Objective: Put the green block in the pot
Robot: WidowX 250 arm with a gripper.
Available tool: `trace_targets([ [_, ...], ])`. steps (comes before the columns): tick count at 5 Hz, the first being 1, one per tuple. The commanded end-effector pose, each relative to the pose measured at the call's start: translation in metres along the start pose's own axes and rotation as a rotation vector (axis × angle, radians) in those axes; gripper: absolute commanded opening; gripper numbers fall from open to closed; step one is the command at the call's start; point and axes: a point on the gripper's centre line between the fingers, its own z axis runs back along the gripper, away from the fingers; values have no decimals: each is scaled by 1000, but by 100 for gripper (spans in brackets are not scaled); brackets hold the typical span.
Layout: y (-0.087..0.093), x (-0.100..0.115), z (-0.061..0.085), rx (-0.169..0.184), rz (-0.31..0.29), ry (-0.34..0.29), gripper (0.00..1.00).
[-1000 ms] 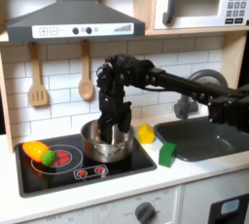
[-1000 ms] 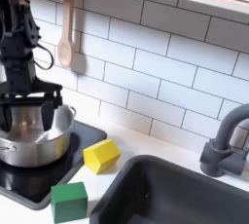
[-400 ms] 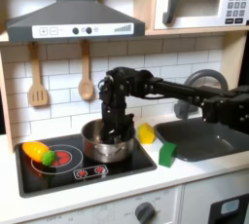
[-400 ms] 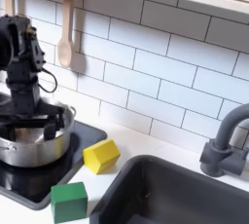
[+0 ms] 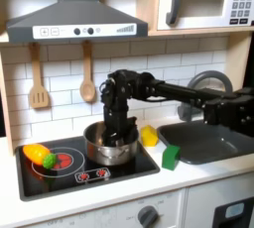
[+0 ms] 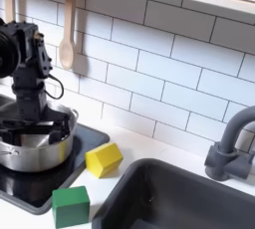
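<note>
Behind me runs a white tiled wall [image 6: 159, 74]. My gripper [image 6: 36, 125] hangs spread open inside the round shiny silver pot [image 5: 109, 151] on the black stovetop [image 5: 129, 165], fingertips hidden by its rim. The small bright green block [image 6: 71, 206] lies apart on the white counter [image 5: 198, 177].

The end effector [image 6: 35, 123] sits low over the pot [image 6: 38, 151], blocking its mouth. The green block [image 6: 71, 206] lies apart on open tabletop [image 6: 115, 188], yellow piece [image 6: 104, 158] nearby.
</note>
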Motion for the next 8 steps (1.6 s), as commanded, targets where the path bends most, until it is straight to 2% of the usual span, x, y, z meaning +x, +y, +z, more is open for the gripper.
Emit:
trace_targets([
  [1,22,20,11,4,62,-32,100],
  [3,47,30,11,10,121,-31,100],
  [8,81,38,17,29,203,-46,100],
])
